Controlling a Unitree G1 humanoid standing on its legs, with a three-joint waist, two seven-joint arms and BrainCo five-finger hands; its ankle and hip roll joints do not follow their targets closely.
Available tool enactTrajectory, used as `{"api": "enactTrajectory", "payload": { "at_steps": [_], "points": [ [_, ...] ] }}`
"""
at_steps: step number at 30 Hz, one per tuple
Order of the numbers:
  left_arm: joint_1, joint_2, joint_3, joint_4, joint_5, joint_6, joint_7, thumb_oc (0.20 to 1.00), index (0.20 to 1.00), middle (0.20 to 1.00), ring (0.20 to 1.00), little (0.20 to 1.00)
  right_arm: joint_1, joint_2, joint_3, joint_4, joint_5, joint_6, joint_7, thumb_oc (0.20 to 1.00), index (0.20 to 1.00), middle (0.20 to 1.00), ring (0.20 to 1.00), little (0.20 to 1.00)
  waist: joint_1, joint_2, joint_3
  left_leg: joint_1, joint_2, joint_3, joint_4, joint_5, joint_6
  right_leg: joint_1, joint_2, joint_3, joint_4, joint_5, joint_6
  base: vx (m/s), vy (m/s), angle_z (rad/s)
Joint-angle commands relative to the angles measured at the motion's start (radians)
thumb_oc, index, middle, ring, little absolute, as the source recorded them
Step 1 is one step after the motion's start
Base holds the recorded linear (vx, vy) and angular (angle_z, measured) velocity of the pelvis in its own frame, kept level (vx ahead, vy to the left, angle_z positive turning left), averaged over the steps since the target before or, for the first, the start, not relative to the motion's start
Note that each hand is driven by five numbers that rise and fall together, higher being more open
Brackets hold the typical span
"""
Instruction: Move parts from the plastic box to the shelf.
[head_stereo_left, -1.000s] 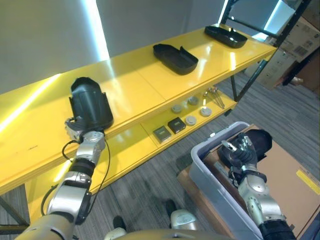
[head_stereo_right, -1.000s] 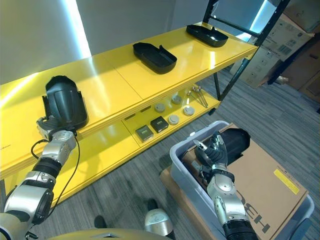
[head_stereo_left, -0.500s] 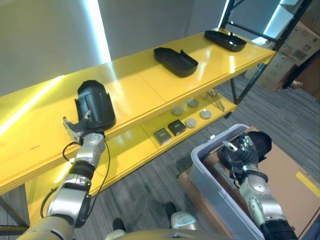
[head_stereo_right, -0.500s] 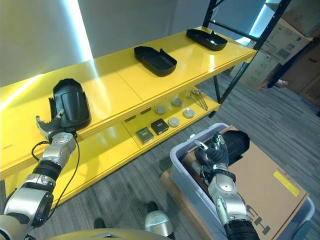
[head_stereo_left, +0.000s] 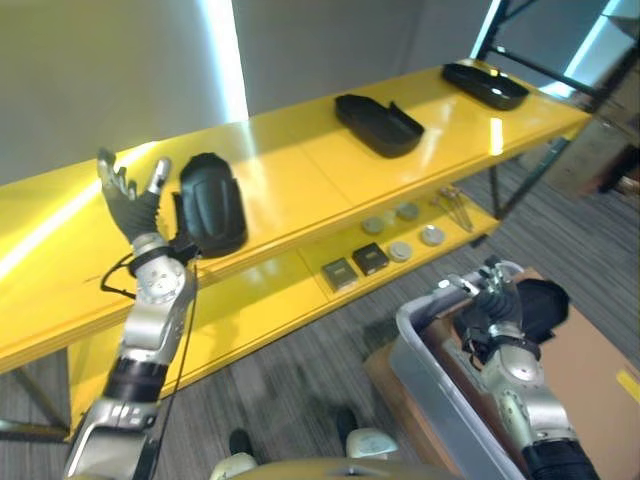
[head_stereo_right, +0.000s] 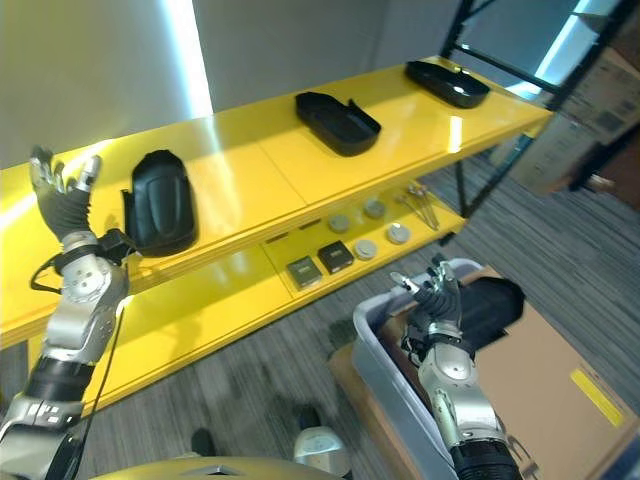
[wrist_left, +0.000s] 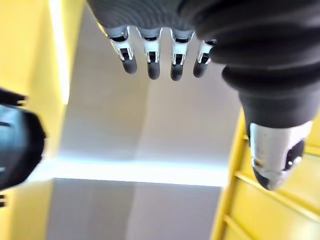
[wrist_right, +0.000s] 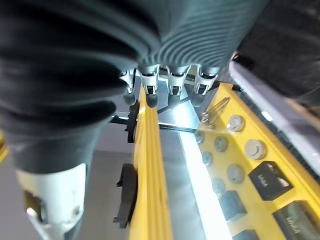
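Note:
A black moulded part (head_stereo_left: 212, 203) lies flat on the top of the yellow shelf (head_stereo_left: 300, 175), near its front edge. My left hand (head_stereo_left: 130, 195) is raised just left of it, open and apart from it, fingers (wrist_left: 150, 62) straight; the part's edge (wrist_left: 17, 145) shows in the left wrist view. Two more black parts (head_stereo_left: 380, 123) (head_stereo_left: 485, 85) lie further along the shelf. My right hand (head_stereo_left: 490, 315) hangs open over the grey plastic box (head_stereo_left: 420, 350) and holds nothing. Another black part (head_stereo_left: 540, 305) lies in the box just beyond that hand.
The lower shelf (head_stereo_left: 270, 300) carries two small dark boxes (head_stereo_left: 355, 265), several round discs (head_stereo_left: 400, 250) and metal tools (head_stereo_left: 455, 200). A brown cardboard box (head_stereo_right: 570, 370) lies under the plastic box. Grey carpet runs between shelf and box. A black rack upright (head_stereo_right: 470, 160) stands at the shelf's far end.
My left hand has let go of the black part and risen up and to the left; the part now lies flat on the shelf. The camera has shifted. My right hand stays over the box.

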Motion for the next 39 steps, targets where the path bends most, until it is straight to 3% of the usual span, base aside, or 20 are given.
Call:
{"api": "enactTrajectory", "payload": {
  "at_steps": [1,2,4,5,7,9,10,11,18,26,32,36,39],
  "points": [
    [-0.042,0.065,0.038,0.034,0.030,-0.062,-0.115,1.000,1.000,1.000,1.000,1.000,-0.076,-0.028,-0.032,-0.072,-0.059,-0.075,-0.001,1.000,1.000,1.000,1.000,1.000,0.045,-0.014,-0.003,-0.023,-0.004,-0.038,0.066,-0.073,0.028,-0.045,-0.020,-0.067,0.095,-0.088,0.004,-0.01,0.032,0.18],
    [0.002,0.082,0.058,-0.046,-0.001,-0.059,-0.193,1.000,1.000,1.000,1.000,1.000,-0.085,-0.042,-0.041,-0.131,-0.052,-0.063,0.017,1.000,1.000,1.000,1.000,1.000,0.067,-0.014,-0.005,-0.025,-0.008,-0.049,0.062,-0.074,0.026,-0.038,-0.023,-0.081,0.088,-0.089,0.005,-0.01,0.042,0.21],
    [0.037,0.088,0.075,-0.099,0.010,-0.062,-0.219,1.000,1.000,1.000,1.000,1.000,-0.090,-0.049,-0.044,-0.177,-0.029,-0.046,0.052,1.000,1.000,1.000,1.000,1.000,0.079,-0.013,-0.007,-0.025,-0.011,-0.058,0.059,-0.074,0.025,-0.033,-0.025,-0.089,0.084,-0.089,0.007,0.00,0.063,0.27],
    [0.090,0.107,0.102,-0.167,-0.012,-0.047,-0.301,1.000,1.000,1.000,1.000,1.000,-0.102,-0.066,-0.031,-0.264,-0.015,-0.008,0.099,1.000,1.000,1.000,1.000,1.000,0.104,-0.013,-0.012,-0.026,-0.016,-0.069,0.052,-0.075,0.022,-0.027,-0.029,-0.100,0.078,-0.091,0.009,0.00,0.076,0.34],
    [0.131,0.113,0.120,-0.206,-0.025,-0.048,-0.339,1.000,1.000,1.000,1.000,1.000,-0.112,-0.072,-0.006,-0.320,-0.002,0.005,0.116,1.000,1.000,1.000,1.000,1.000,0.126,-0.011,-0.013,-0.028,-0.020,-0.078,0.048,-0.074,0.020,-0.022,-0.032,-0.107,0.076,-0.092,0.010,0.00,0.091,0.21],
    [0.175,0.118,0.135,-0.234,-0.059,-0.032,-0.402,1.000,1.000,1.000,1.000,1.000,-0.139,-0.068,0.048,-0.364,0.006,0.026,0.121,0.482,0.482,0.482,0.482,0.482,0.153,-0.010,-0.017,-0.030,-0.023,-0.090,0.046,-0.073,0.018,-0.014,-0.038,-0.119,0.073,-0.093,0.011,0.01,0.108,0.18],
    [0.188,0.116,0.137,-0.238,-0.072,-0.032,-0.415,1.000,1.000,1.000,1.000,1.000,-0.147,-0.065,0.066,-0.370,-0.004,0.027,0.111,0.275,0.275,0.275,0.275,0.275,0.163,-0.009,-0.018,-0.031,-0.025,-0.094,0.044,-0.072,0.017,-0.012,-0.039,-0.122,0.071,-0.093,0.010,0.01,0.110,0.38],
    [0.203,0.113,0.139,-0.239,-0.072,-0.035,-0.426,1.000,1.000,1.000,1.000,1.000,-0.158,-0.060,0.090,-0.374,-0.017,0.027,0.099,0.200,0.200,0.200,0.200,0.200,0.173,-0.008,-0.019,-0.030,-0.027,-0.100,0.041,-0.071,0.017,-0.008,-0.041,-0.126,0.069,-0.093,0.010,0.01,0.097,0.30],
    [0.275,0.106,0.140,-0.205,-0.123,-0.077,-0.475,1.000,1.000,1.000,1.000,1.000,-0.207,-0.035,0.193,-0.333,-0.080,0.030,0.012,0.200,0.200,0.200,0.200,0.200,0.227,-0.008,-0.028,-0.024,-0.043,-0.121,0.020,-0.068,0.020,0.013,-0.056,-0.152,0.047,-0.081,0.016,0.01,0.098,0.22],
    [0.321,0.108,0.137,-0.215,-0.149,-0.082,-0.509,1.000,1.000,1.000,1.000,1.000,-0.163,-0.068,0.143,-0.351,-0.081,0.049,-0.008,0.200,0.200,0.200,0.200,0.200,0.228,-0.018,-0.031,-0.019,-0.052,-0.122,0.020,-0.076,0.029,0.013,-0.061,-0.153,0.048,-0.077,0.025,0.00,0.028,0.04],
    [0.339,0.102,0.141,-0.230,-0.179,-0.082,-0.494,1.000,1.000,1.000,1.000,1.000,-0.141,-0.085,0.116,-0.364,-0.046,0.059,0.102,0.200,0.200,0.200,0.200,0.200,0.226,-0.026,-0.028,-0.015,-0.053,-0.119,0.019,-0.079,0.031,0.013,-0.059,-0.149,0.044,-0.074,0.027,0.00,0.004,-0.01],
    [0.333,0.101,0.133,-0.233,-0.185,-0.066,-0.509,1.000,1.000,1.000,1.000,1.000,-0.191,-0.080,0.189,-0.369,-0.049,0.068,0.219,0.200,0.200,0.200,0.200,0.200,0.252,-0.031,-0.021,-0.022,-0.056,-0.131,0.026,-0.080,0.030,0.016,-0.062,-0.159,0.043,-0.073,0.028,0.00,0.000,0.00],
    [0.323,0.095,0.123,-0.232,-0.183,-0.057,-0.513,1.000,1.000,1.000,1.000,1.000,-0.236,-0.068,0.257,-0.373,-0.058,0.091,0.237,0.200,0.200,0.200,0.200,0.200,0.272,-0.034,-0.018,-0.021,-0.059,-0.141,0.024,-0.079,0.029,0.025,-0.064,-0.168,0.038,-0.072,0.027,0.00,0.004,0.05]
  ]
}}
